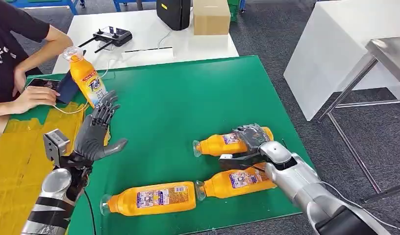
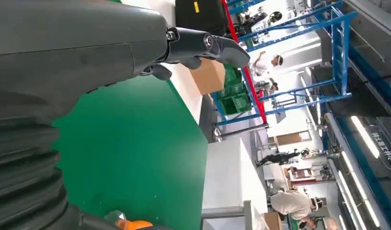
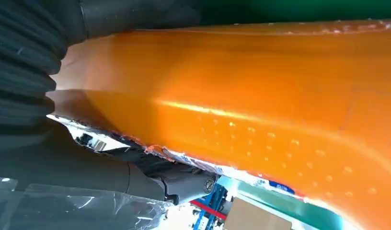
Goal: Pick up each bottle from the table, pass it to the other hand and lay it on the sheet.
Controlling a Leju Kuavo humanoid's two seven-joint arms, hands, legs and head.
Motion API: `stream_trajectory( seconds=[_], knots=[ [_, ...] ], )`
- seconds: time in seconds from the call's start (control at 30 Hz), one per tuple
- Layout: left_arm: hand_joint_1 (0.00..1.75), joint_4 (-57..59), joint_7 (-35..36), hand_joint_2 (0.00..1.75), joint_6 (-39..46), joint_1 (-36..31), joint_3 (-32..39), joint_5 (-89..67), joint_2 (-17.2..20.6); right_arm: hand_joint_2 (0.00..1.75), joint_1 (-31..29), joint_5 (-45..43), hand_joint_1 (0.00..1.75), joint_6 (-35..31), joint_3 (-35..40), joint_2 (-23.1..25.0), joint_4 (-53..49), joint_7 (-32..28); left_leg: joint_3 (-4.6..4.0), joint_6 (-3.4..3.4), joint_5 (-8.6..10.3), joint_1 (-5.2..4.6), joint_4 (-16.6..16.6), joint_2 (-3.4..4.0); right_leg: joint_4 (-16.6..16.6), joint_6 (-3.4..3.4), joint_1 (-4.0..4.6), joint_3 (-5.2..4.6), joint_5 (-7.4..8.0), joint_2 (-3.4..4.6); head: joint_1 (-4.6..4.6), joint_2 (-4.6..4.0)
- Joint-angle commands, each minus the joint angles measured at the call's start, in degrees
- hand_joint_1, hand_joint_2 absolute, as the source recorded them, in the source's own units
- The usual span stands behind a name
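Three orange bottles lie on the green table. My right hand grips the far one, fingers over its top and thumb on the near side; up close its orange body presses against the palm. It still rests on the table. A second bottle lies just in front of that hand, and a third is at the near left. A fourth bottle stands upright at the far left. My left hand is raised and open beside the yellow sheet, fingers spread and holding nothing.
A person sits at the far left with a hand on a dark phone and a cable trailing over the sheet. Behind the green table, a white table holds a controller, a cardboard box and a black case. A steel table stands at the right.
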Motion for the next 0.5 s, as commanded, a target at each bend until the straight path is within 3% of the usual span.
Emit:
stream_trajectory(
  seconds=[0.03,0.13,0.33,0.5],
  knots=[
    [0.00,-0.07,0.67,1.75,-0.38,-0.05,-0.53,-0.84,-0.66,1.75,2.15,1.05,1.71,-5.18,-4.03,1.97,-1.71,2.97,0.18,-0.11,-0.05,0.13,-0.02,-0.22,-0.08,-0.06,0.09,0.23,-0.05,0.05,0.00,0.00],
    [0.00,-1.63,2.16,1.75,-0.52,0.72,-2.05,-2.76,-0.57,1.75,7.23,0.01,1.73,-10.29,-12.38,4.21,-12.16,4.12,0.06,-0.07,-0.04,0.08,0.00,-0.08,-0.02,-0.04,0.05,0.08,-0.02,0.08,0.00,0.00],
    [0.00,-1.99,2.40,1.75,-0.37,0.93,-2.45,-2.98,-0.64,1.75,8.60,0.45,1.75,-9.47,-13.66,4.30,-15.42,4.71,-0.04,-0.06,-0.04,0.06,0.00,-0.09,0.02,-0.03,0.03,-0.02,-0.04,0.06,0.00,0.00],
    [0.00,-1.97,3.90,1.75,-0.91,0.47,-6.35,-4.58,-0.23,1.75,14.76,-7.63,1.71,-15.29,-24.48,9.76,-28.02,0.68,-0.09,-0.09,-0.05,0.08,0.06,-0.22,0.05,-0.05,0.05,-0.03,-0.07,-0.02,0.02,0.00]
  ],
)
